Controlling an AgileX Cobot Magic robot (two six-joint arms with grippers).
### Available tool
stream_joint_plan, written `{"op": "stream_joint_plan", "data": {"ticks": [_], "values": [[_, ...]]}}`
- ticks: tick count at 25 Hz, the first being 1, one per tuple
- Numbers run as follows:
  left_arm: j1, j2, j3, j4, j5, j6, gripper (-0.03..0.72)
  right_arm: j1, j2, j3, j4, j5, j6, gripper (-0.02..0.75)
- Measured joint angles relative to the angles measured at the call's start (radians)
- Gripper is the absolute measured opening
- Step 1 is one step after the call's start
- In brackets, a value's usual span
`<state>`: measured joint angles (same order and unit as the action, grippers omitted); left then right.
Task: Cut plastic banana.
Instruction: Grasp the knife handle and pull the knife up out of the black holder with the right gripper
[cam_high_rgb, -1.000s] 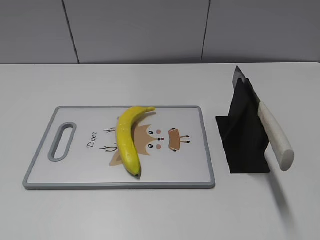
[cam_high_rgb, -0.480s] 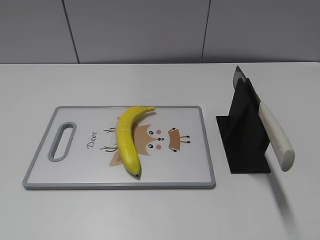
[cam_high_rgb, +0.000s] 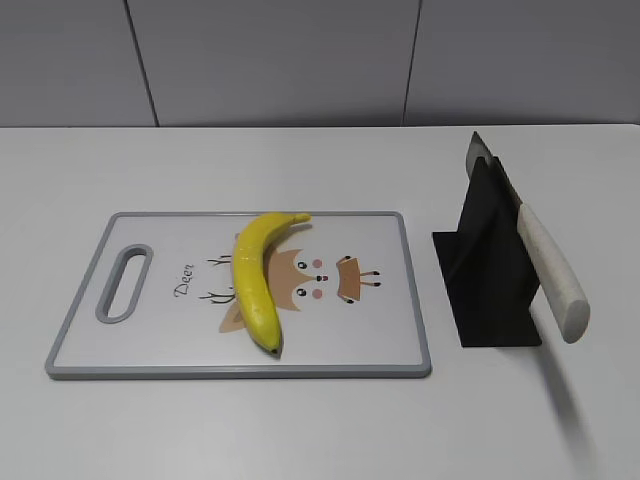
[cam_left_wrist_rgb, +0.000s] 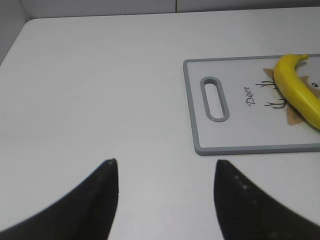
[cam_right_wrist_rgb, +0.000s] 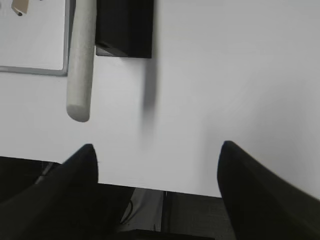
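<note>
The plastic banana (cam_high_rgb: 256, 275) is whole, yellow and curved, and lies on the grey-rimmed cutting board (cam_high_rgb: 75, 325) with a deer picture. It also shows at the right edge of the left wrist view (cam_left_wrist_rgb: 298, 89). A knife with a white handle (cam_high_rgb: 552, 272) stands in a black holder (cam_high_rgb: 490, 270) to the right of the board; its handle shows in the right wrist view (cam_right_wrist_rgb: 82, 60). My left gripper (cam_left_wrist_rgb: 165, 162) is open and empty over bare table left of the board. My right gripper (cam_right_wrist_rgb: 157, 147) is open and empty near the table's front edge, below the knife handle. Neither gripper shows in the exterior view.
The white table (cam_high_rgb: 320, 430) ends at a front edge seen in the right wrist view (cam_right_wrist_rgb: 165, 189), with dark floor below. A grey panelled wall (cam_high_rgb: 300, 60) stands behind the table.
</note>
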<state>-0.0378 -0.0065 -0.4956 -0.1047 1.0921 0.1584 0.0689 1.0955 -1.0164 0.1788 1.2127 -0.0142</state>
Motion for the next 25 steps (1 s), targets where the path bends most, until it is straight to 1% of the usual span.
{"op": "stream_joint_plan", "data": {"ticks": [2,6,9,13,16,18,21,25], "values": [[0.0,0.0,0.0,0.0,0.0,-0.001,0.59,0.036,0.063,-0.036,0.001,0.0,0.0,0.574],[0.0,0.0,0.0,0.0,0.0,0.0,0.59,0.14,0.188,-0.093,-0.002,-0.001,0.034,0.574],[0.0,0.0,0.0,0.0,0.0,-0.002,0.59,0.21,0.275,-0.111,-0.006,-0.002,0.081,0.574],[0.0,0.0,0.0,0.0,0.0,-0.002,0.59,0.277,0.381,-0.111,-0.022,-0.032,0.136,0.574],[0.0,0.0,0.0,0.0,0.0,-0.001,0.59,0.294,0.455,-0.111,-0.025,-0.068,0.171,0.574],[0.0,0.0,0.0,0.0,0.0,-0.002,0.59,0.294,0.498,-0.111,-0.047,-0.076,0.198,0.57],[0.0,0.0,0.0,0.0,0.0,-0.002,0.59,0.294,0.553,-0.111,-0.08,-0.081,0.225,0.545],[0.0,0.0,0.0,0.0,0.0,-0.002,0.59,0.294,0.589,-0.111,-0.082,-0.101,0.23,0.501]]}}
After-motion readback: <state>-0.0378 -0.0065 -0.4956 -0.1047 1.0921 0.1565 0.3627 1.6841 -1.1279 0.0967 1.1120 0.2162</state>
